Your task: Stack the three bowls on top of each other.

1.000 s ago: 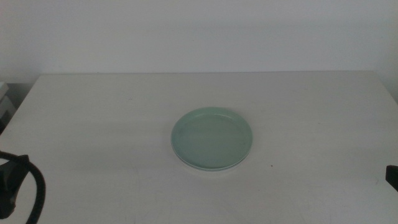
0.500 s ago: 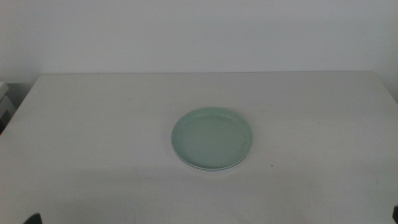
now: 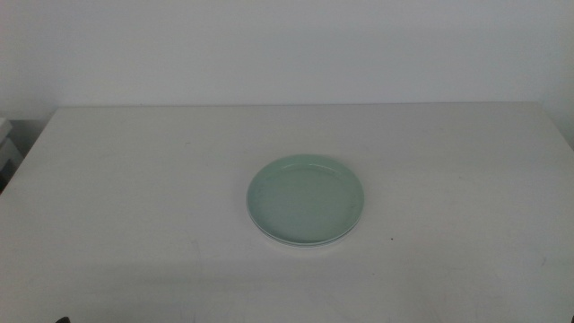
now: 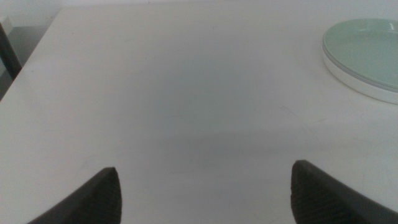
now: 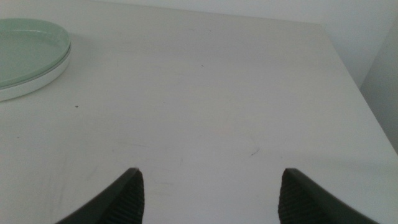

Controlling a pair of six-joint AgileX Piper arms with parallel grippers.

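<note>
A mint green bowl (image 3: 306, 198) rests at the table's centre on top of a white bowl (image 3: 300, 242), of which only the rim shows under it. Whether anything lies lower in the stack is hidden. The left wrist view shows the same stack, green bowl (image 4: 367, 53) over white rim (image 4: 354, 79), off to one side of my left gripper (image 4: 205, 180), which is open and empty above bare table. My right gripper (image 5: 208, 180) is open and empty as well, with the green bowl (image 5: 28, 53) and white rim (image 5: 37, 81) well away from it.
The white table (image 3: 134, 197) runs to a pale wall at the back. Its left edge (image 4: 28, 59) and right edge (image 5: 360, 93) show in the wrist views. A small dark speck (image 3: 391, 240) lies right of the stack.
The left arm's dark gripper and cable have pulled back out of the middle view's bottom left corner, and the dark piece at the right edge is gone. The stack has not moved.
</note>
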